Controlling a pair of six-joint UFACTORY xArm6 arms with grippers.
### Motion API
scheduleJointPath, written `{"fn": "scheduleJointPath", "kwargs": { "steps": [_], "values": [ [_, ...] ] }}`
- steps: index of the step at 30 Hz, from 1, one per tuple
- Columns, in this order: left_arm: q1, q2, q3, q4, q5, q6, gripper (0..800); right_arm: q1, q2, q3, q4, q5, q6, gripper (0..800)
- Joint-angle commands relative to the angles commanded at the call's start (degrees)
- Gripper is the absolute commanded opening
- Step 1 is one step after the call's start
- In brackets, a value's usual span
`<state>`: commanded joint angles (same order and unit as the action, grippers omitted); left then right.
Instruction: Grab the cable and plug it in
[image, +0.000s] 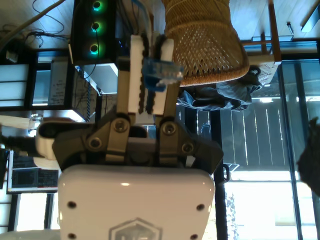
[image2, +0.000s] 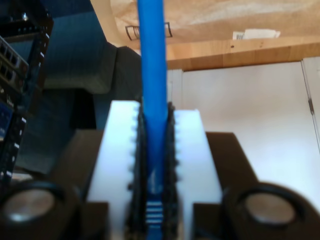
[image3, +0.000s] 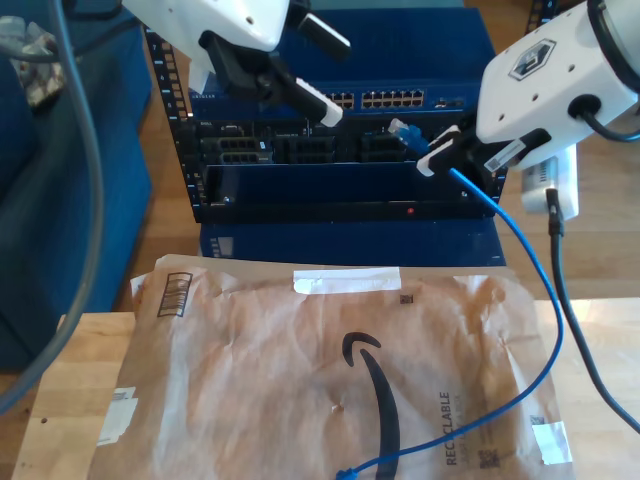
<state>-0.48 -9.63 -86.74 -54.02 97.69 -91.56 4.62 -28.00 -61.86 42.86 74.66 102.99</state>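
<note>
Holding the plug (image: 161, 70) of the cable (image3: 535, 300) pinched in the fingers (image: 136, 75) of my first gripper (image: 150, 55), apparently short of the switch ports (image3: 392, 99); next comes squaring up and pushing in.

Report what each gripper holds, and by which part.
My first gripper pinches the plug at its fingertips; my second gripper clamps the cable on its cord.

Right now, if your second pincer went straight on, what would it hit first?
Likely the brown envelope; my second pincer, shut on the blue cable, aims at it. Depth unclear.
</note>
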Motion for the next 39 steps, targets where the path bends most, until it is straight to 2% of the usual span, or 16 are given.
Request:
{"fn": "scheduleJointPath", "kwargs": {
  "steps": [10, 15, 19, 39],
  "values": [
    [1.2, 0.0, -0.9, -1.4, 2.2, 0.2, 799, -2.0, 0.1, -0.6, 2.3, 2.2, -1.2, 3],
    [1.9, 0.0, -0.9, -2.5, 2.4, 0.3, 799, -2.3, 0.1, -0.9, 6.4, 4.4, -3.2, 3],
    [2.1, 0.0, -0.9, -2.7, 2.5, 0.3, 799, -4.9, 0.1, -1.1, 6.8, 5.8, -3.3, 3],
    [1.9, 0.2, -0.7, -2.8, 1.6, 0.2, 799, -4.9, 0.5, -2.8, 6.9, 5.7, -3.1, 4]
  ]
}}
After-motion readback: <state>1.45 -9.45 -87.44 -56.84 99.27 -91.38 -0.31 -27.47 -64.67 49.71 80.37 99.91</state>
